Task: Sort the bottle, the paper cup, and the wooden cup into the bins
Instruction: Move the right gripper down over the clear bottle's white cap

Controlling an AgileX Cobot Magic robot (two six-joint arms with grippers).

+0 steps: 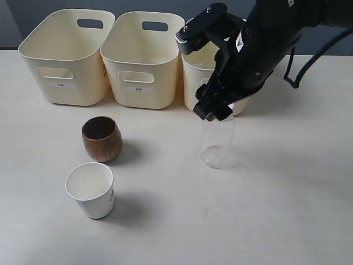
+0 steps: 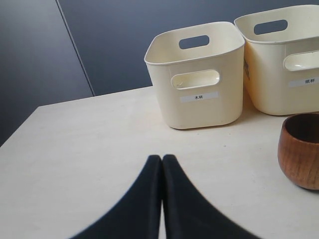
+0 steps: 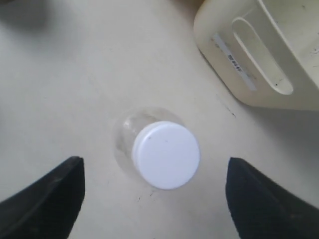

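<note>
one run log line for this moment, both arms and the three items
right gripper open above bottle, jaws either side of cap | left gripper shut, idle | wooden cup, paper cup on table | bins unfilled

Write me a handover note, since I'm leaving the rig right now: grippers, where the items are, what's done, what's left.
Right gripper: open, above the bottle, fingers either side of its white cap, not gripping.
Left gripper: shut, empty, low over the table.
Bottle upright in front of the right-hand bin.
Wooden cup and paper cup upright on the table, in front of the other bins.
Done: nothing binned, as far as the views show.
Left: all three items.
</note>
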